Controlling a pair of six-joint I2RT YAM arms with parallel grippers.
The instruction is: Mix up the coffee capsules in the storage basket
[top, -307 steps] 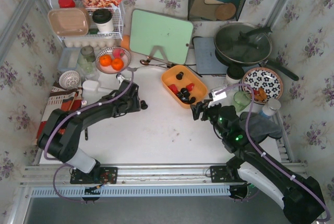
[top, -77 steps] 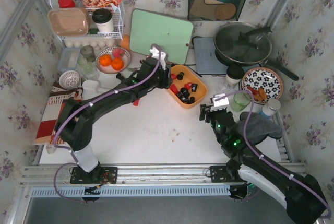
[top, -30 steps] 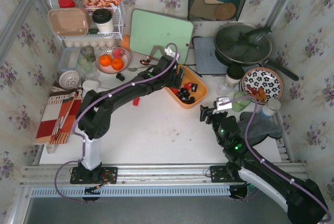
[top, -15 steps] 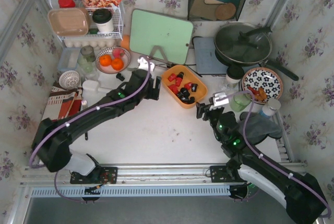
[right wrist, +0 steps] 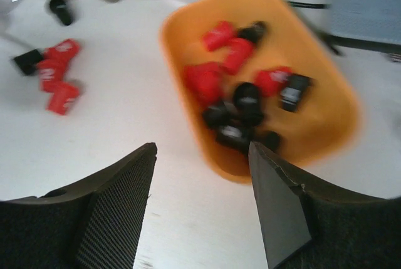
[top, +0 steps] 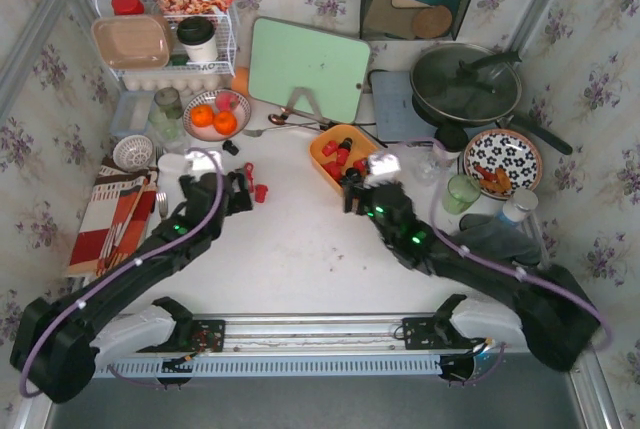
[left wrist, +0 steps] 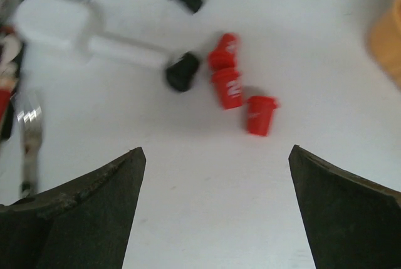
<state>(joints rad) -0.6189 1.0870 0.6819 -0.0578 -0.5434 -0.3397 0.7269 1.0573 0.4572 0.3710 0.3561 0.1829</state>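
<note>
Our left claw (left wrist: pixel 213 156) stands wide open and holds nothing over the white tabletop (top: pixel 300 259). Three small red tapered capsules (left wrist: pixel 233 87) and two black ones (left wrist: pixel 182 72) lie loose just ahead of it, well apart from the shallow orange plastic basket (right wrist: pixel 322 81). Our right claw (right wrist: pixel 202 150) is likewise parted and empty, hovering by the basket's rim, and inside the basket we see a jumble of red and black capsules (right wrist: pixel 241 100).

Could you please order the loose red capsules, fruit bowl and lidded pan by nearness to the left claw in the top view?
1. Loose red capsules, close beside the left claw.
2. Fruit bowl, behind it.
3. Lidded pan, far right.
</note>
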